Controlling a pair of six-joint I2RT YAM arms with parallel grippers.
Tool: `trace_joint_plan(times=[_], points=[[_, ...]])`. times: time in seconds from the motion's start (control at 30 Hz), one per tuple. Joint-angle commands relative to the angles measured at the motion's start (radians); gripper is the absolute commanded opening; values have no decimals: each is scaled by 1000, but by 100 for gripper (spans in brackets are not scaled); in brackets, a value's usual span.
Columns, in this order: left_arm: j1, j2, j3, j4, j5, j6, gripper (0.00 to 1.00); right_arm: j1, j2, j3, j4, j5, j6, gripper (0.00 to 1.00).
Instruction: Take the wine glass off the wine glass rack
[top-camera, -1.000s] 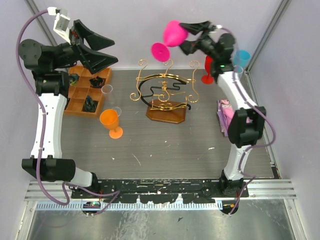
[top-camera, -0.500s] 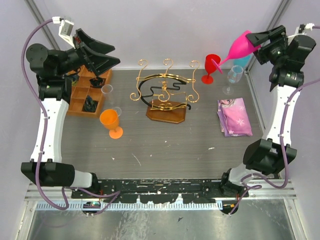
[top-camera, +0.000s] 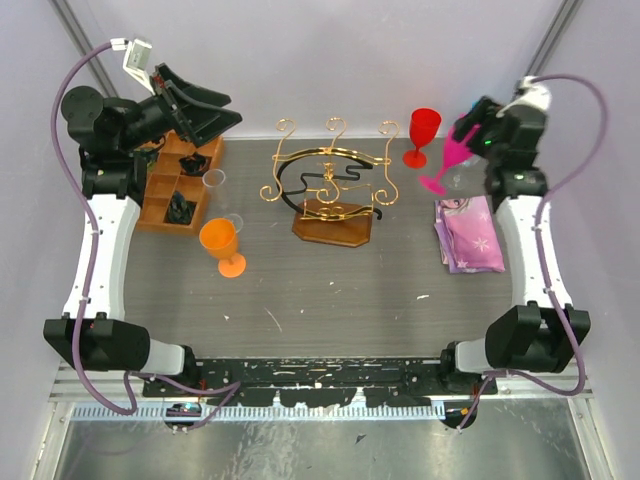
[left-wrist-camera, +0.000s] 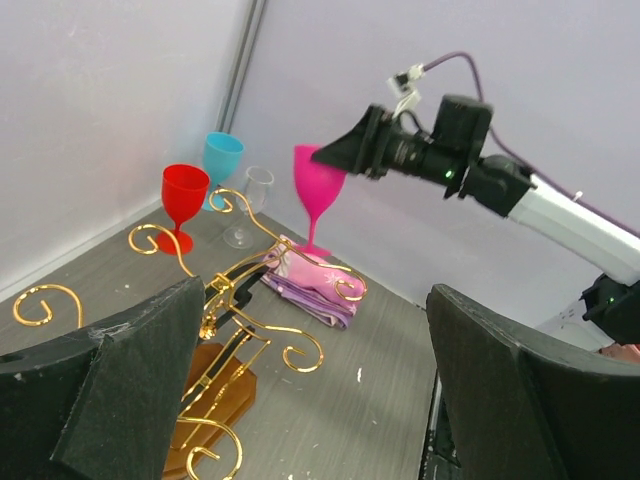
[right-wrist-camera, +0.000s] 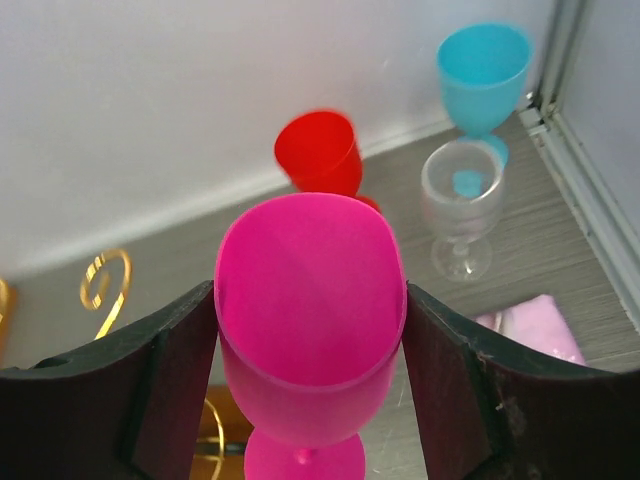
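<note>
Wine glass off rack, clamped in our right end effector; left end effector wide, empty. Next: counter, upright.

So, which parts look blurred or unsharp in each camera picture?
Right wrist view: the red glass behind the pink wine glass is smeared, and the wine glass rack is soft. Left wrist view: the background is sharp; only its own dark fingers fill the bottom. Top view: even light, faint shadows, no strong glare.
</note>
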Motion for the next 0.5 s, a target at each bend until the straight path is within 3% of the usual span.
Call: trace_joint_plan(times=[0.0, 0.23, 0.47], points=[[5, -12, 0, -35, -14, 3, 99, 119, -55, -186, 297, 240, -186, 64], [5, -45, -27, -80, -39, 23, 99, 178, -79, -480, 686, 366, -261, 61], [5, -62, -59, -90, -59, 17, 99, 255, -14, -570, 888, 427, -368, 59]])
